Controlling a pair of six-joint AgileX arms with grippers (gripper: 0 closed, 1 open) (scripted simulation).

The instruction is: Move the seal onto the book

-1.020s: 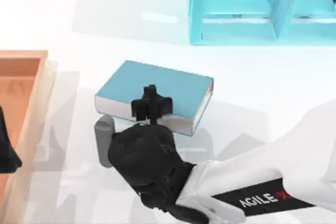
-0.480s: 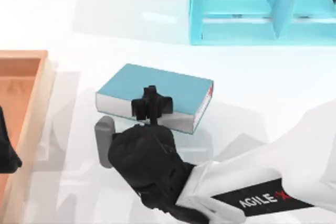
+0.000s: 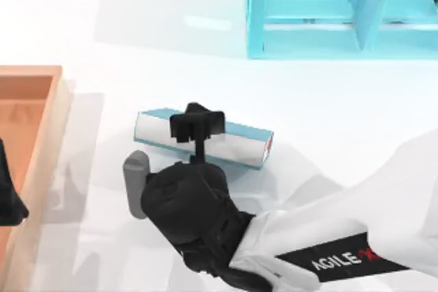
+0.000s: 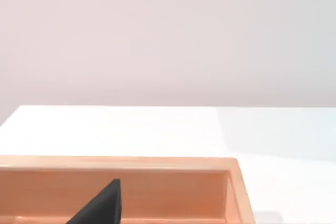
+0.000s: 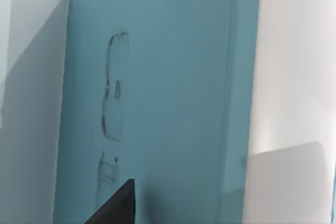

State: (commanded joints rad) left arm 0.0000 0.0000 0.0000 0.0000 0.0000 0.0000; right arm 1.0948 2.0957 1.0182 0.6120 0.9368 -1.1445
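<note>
Right white AgileX arm reaches in from lower right, black two-finger gripper (image 3: 196, 122) near table centre. Left black gripper (image 3: 8, 196) parked at left edge.

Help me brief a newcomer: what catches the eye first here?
The right arm's black tool hangs over the teal book at the table's middle. A light-blue shelf stands at the far edge, and a wooden tray lies at the left, where the left arm is parked.
</note>
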